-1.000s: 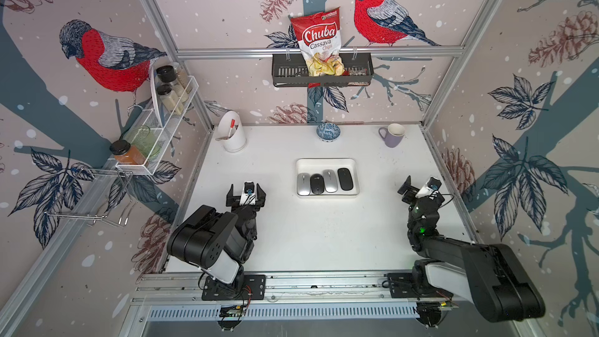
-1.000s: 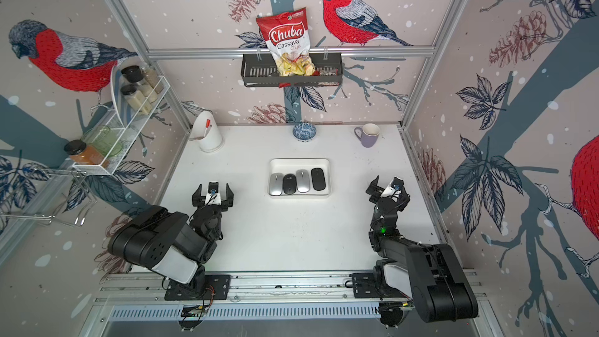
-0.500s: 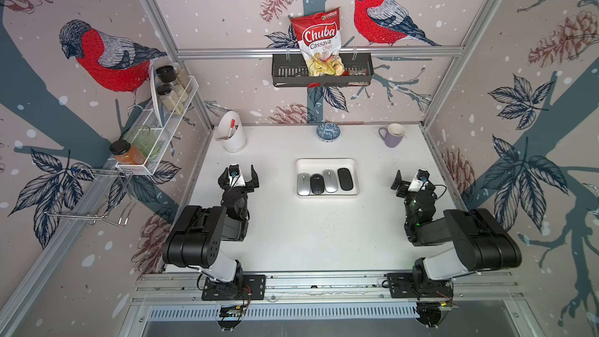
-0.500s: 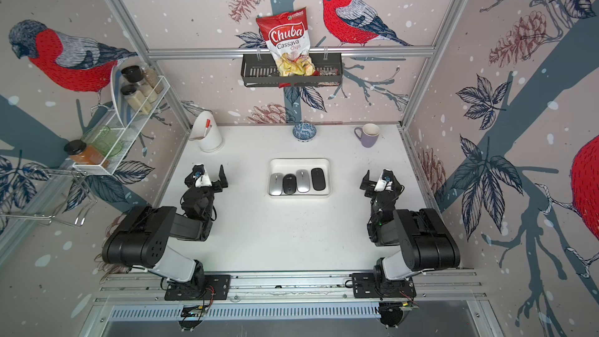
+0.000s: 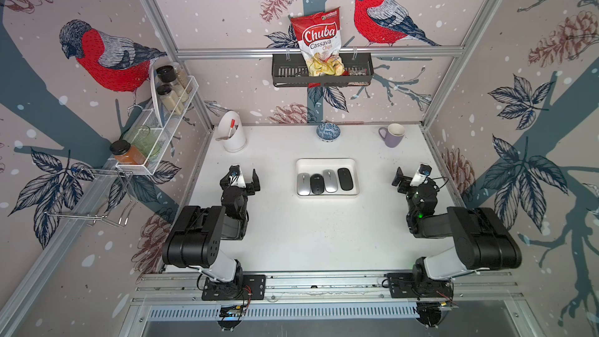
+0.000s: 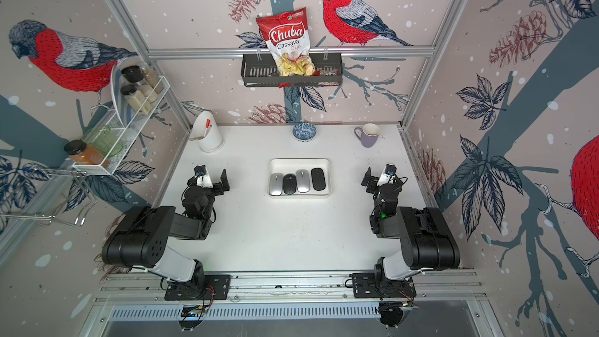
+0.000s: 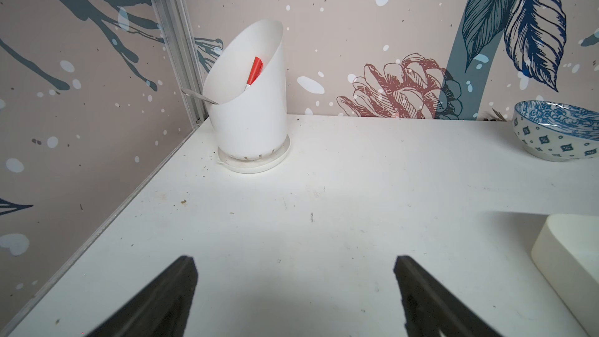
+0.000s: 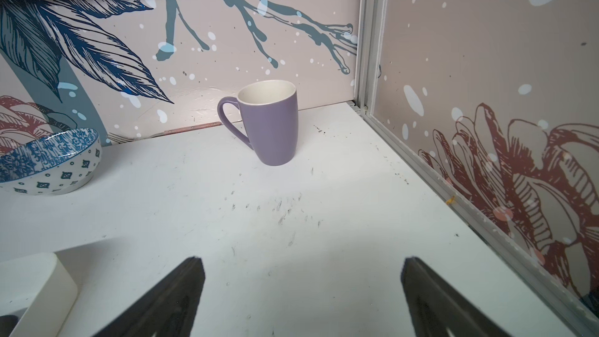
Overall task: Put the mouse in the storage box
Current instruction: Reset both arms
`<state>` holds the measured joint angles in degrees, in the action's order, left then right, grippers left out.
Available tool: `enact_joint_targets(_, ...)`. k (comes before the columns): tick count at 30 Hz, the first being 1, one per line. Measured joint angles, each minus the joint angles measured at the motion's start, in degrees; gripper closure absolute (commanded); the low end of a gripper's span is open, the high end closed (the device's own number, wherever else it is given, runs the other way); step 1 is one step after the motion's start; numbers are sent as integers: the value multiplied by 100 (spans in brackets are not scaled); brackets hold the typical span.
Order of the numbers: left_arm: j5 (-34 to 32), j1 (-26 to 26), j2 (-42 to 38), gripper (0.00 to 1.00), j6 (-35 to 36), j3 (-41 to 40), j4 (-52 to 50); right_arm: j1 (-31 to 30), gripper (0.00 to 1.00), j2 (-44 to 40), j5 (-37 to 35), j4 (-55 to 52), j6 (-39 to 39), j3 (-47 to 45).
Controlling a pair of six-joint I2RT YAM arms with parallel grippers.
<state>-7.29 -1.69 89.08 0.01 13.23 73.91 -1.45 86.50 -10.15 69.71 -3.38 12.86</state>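
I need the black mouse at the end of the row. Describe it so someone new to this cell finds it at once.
Start at the white storage box in the middle of the table, between the two arms. Four mice lie side by side in it. Yours is the black mouse at the end nearest the right gripper, sitting slightly farther back than the silver mouse beside it.

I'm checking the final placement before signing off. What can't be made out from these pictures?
- Storage box: cut off by the frame edge in both wrist views; only part of one mouse shows there.
- Utensil holder: its wall hides most of what stands inside.
- Black wall basket: small items beside the chips bag too small to identify.
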Motion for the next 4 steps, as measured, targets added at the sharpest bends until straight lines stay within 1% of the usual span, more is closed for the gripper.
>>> enact_joint_targets(4,4,0,0,2,-2,0,0,33,0,2,39,-55,-4,26)
